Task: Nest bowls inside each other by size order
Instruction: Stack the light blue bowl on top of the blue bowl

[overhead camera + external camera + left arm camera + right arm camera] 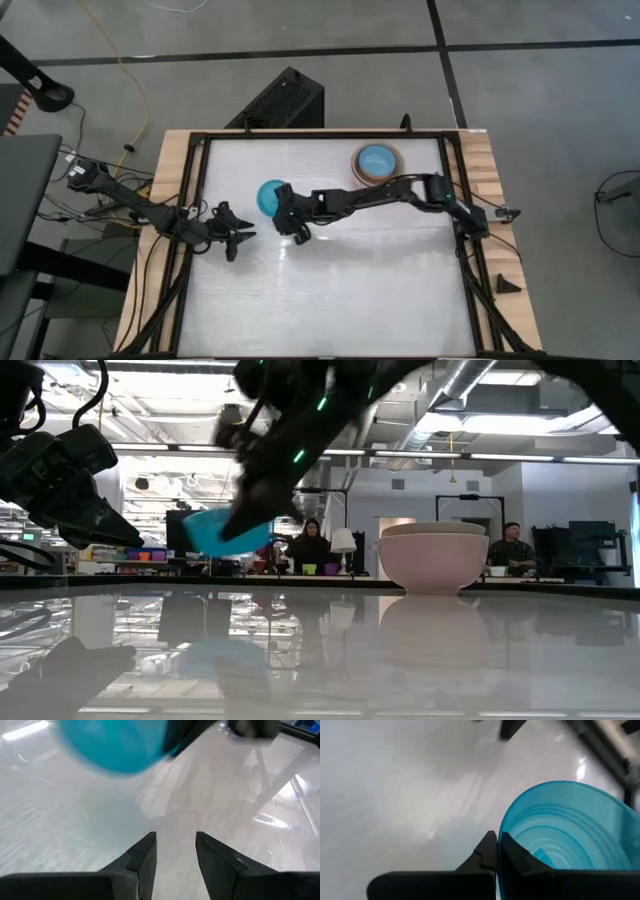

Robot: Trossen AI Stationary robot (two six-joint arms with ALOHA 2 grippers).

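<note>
1. Teal bowl, just left of centre in the high view, is pinched at its rim by the right pincer; in the low view it hangs tilted above the tabletop.
2. Its inside holds nothing in the right wrist view, one finger inside the rim, one outside.
3. Stacked bowls sit at upper centre-right: a light blue one nested inside larger bowls; the low view shows a pale outer bowl.
4. Left pincer hovers at mid-left, released and gripping nothing.
5. The stack's inner bowls are mostly hidden.
</note>
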